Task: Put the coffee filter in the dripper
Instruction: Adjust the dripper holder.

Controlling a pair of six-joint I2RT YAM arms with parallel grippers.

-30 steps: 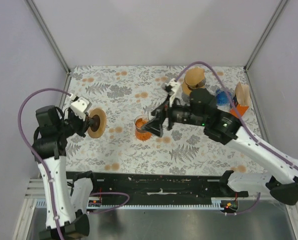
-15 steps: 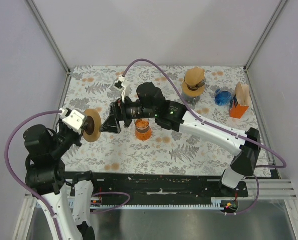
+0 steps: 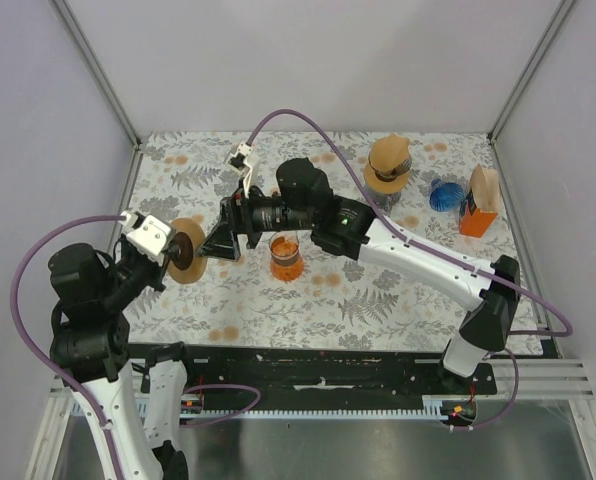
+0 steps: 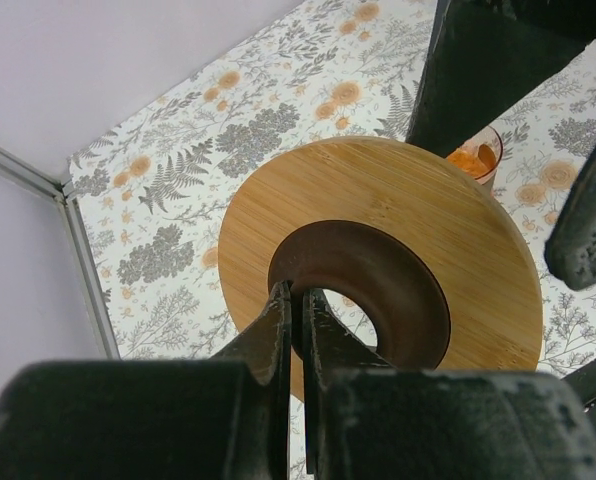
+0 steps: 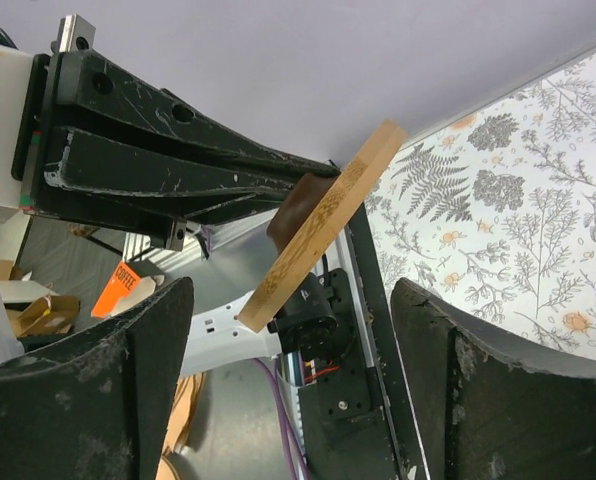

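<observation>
2 left fingers (image 4: 276, 335) are clenched on the dripper (image 4: 398, 190). They pinch the brown inner wall of its funnel, so the round wooden collar stands tilted on edge above the floral counter (image 3: 398, 300). Facing them from the other side, the right fingers (image 5: 498, 400) are spread wide and grasp nothing. In the right wrist view the collar shows edge-on in the gap between them. In the left wrist view their dark tips sit by the collar's far rim; whether they touch the wood I cannot tell. Near the right fingers, back toward their wrist, a small glass cup (image 3: 285, 258) with something orange inside stands on the counter. Well apart from both pairs of fingers, a tan hat-shaped piece (image 3: 389, 160) tops a clear jar, and a tan wedge (image 3: 484, 185) stands in an orange holder. Which of these is the coffee filter I cannot tell.
</observation>
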